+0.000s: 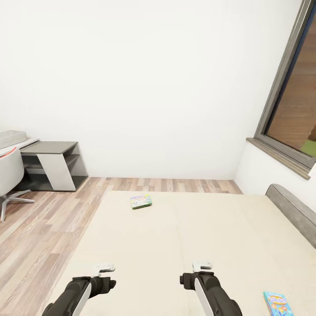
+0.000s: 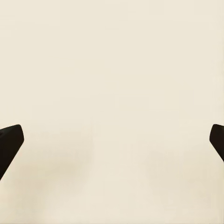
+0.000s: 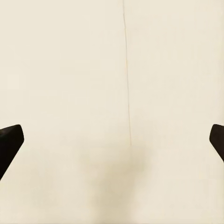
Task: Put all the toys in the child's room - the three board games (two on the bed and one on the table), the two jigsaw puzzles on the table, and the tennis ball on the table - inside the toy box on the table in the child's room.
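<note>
We are standing at the side of the bed (image 1: 175, 245), and neither tool is carrying anything. One board game (image 1: 141, 202) is lying flat on the mattress well ahead of us, toward the far edge near the floor (image 1: 39, 232). A second board game (image 1: 276, 303) is lying close in on our right side, near the headboard (image 1: 292, 210). The toy box is not something we can pick out from here; a grey shelf unit (image 1: 55, 164) and a white chair (image 1: 9, 175) are sitting in the far left corner.

The main risk, as we are judging it, is reach. The far game is sitting well beyond both arms, so stretching for it without moving the base could be pressing the trunk into the mattress or leaving us short. A thin flat box on soft bedding may also be sliding away or sinking when a finger is pushing at its edge. The near game is sitting outboard of the right arm, so swinging across carelessly could be knocking it off the bed.

Both arms are extending forward and low over the mattress, roughly parallel. The left tool (image 1: 104, 268) and the right tool (image 1: 202, 266) are pointing down at bare bedding, each spread wide with its fingers (image 2: 10, 140) at the margins of the wrist views.
</note>
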### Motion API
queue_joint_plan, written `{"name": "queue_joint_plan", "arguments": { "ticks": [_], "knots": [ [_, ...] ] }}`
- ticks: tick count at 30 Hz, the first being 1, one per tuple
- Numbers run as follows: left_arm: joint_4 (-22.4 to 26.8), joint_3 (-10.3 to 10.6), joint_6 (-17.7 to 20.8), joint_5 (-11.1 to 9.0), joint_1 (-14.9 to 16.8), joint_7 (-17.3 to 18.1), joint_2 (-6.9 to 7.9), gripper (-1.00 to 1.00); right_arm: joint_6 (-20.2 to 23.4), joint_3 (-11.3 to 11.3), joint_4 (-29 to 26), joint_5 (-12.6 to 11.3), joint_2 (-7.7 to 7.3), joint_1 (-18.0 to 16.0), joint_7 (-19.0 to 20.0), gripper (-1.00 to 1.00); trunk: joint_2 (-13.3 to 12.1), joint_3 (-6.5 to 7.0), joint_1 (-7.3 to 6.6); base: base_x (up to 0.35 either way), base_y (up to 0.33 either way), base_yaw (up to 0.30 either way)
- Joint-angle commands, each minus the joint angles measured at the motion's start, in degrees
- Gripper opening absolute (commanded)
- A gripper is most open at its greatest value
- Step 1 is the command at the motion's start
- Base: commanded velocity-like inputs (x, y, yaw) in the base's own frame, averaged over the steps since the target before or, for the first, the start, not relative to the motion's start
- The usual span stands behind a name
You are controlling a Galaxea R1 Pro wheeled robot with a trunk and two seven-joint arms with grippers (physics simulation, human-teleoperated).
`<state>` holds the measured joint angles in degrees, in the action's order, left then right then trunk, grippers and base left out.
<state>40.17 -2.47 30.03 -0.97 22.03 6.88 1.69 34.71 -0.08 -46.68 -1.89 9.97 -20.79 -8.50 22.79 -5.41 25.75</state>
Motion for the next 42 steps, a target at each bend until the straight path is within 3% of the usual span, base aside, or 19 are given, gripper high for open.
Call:
{"name": "queue_joint_plan", "arguments": {
  "ticks": [1, 42],
  "knots": [
    [0.1, -0.2, 0.4, -0.1, 0.0, 0.2, -0.02, 1.0, 0.3, 0.0, -0.1, -0.2, 0.02, 0.0, -0.3, 1.0, 0.1, -0.13, 0.04, -0.004, -0.006, 0.0],
    [0.1, -0.1, 0.4, -0.1, 0.0, 0.2, -0.02, 1.0, 0.3, 0.0, -0.1, -0.2, 0.02, 0.0, -0.3, 1.0, 0.1, -0.13, 0.04, 0.0, -0.057, 0.0]
  ]
}}
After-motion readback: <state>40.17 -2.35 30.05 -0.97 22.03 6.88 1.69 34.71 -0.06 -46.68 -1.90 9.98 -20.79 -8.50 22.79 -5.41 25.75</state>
